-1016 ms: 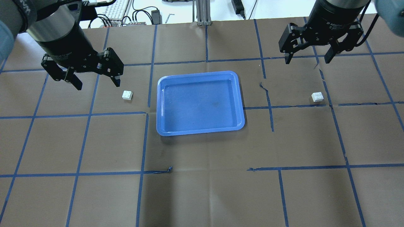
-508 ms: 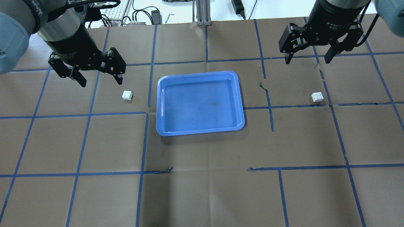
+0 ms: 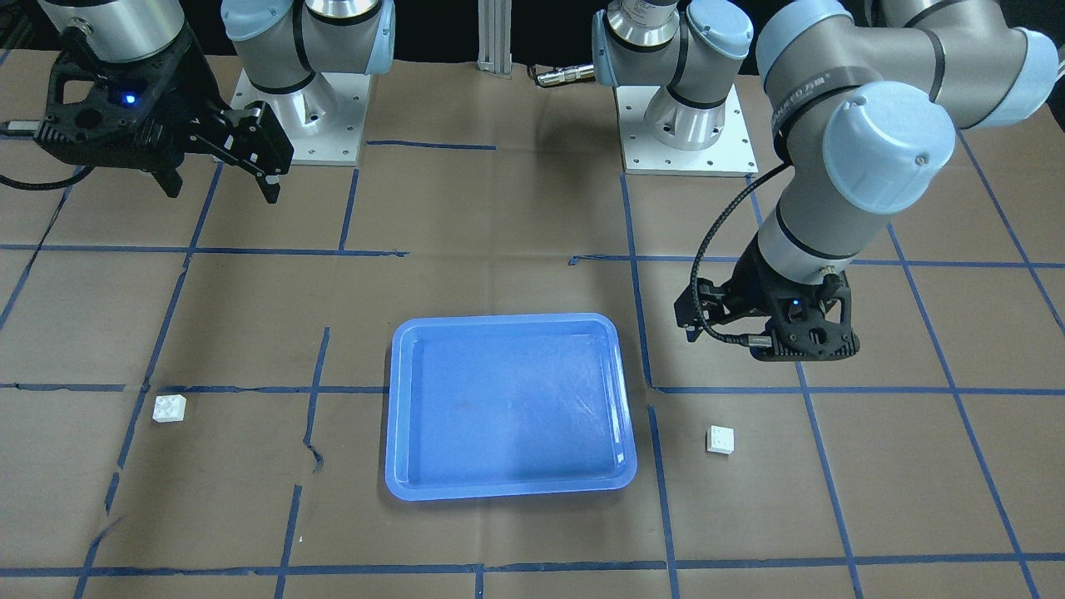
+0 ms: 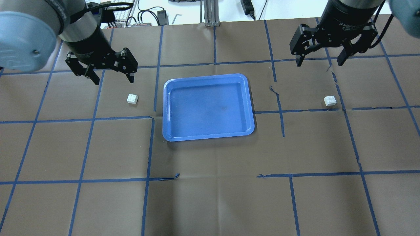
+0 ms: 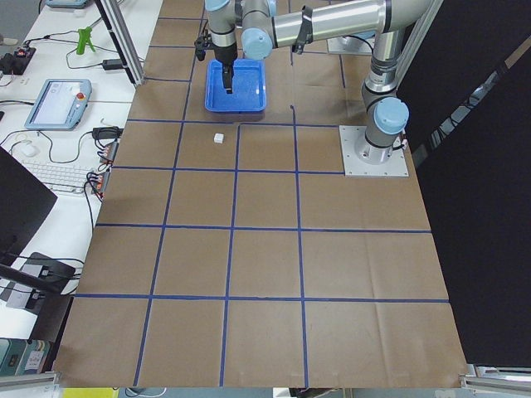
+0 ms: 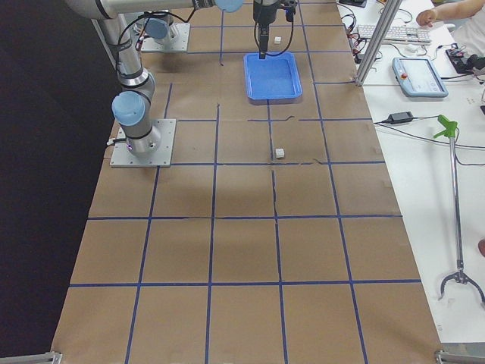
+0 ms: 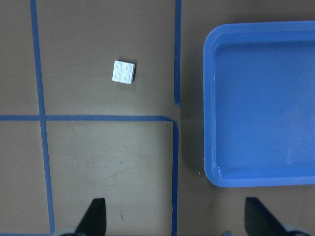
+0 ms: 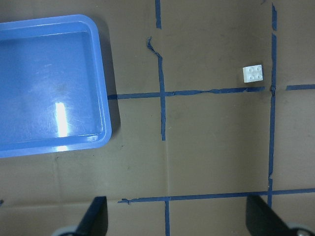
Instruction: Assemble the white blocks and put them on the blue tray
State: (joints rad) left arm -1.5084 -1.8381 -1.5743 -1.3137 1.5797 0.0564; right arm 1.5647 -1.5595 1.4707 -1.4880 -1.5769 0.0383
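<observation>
A shallow rectangular blue plastic tray (image 4: 165, 111) with rounded corners and a raised rim lies flat, open side up, on the counter (image 4: 210, 196), between the left tool (image 4: 114, 81) and the right tool (image 4: 319, 63). A small square white plastic brick (image 4: 132, 98), four studs up, lies just ahead of the left tool, apart from the tray. A second white four-stud brick (image 4: 330, 100) lies ahead of the right tool, well apart from the tray.

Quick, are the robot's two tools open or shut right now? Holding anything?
The left black two-finger tool: open, holding nothing.
The right black two-finger tool: open, holding nothing.
</observation>
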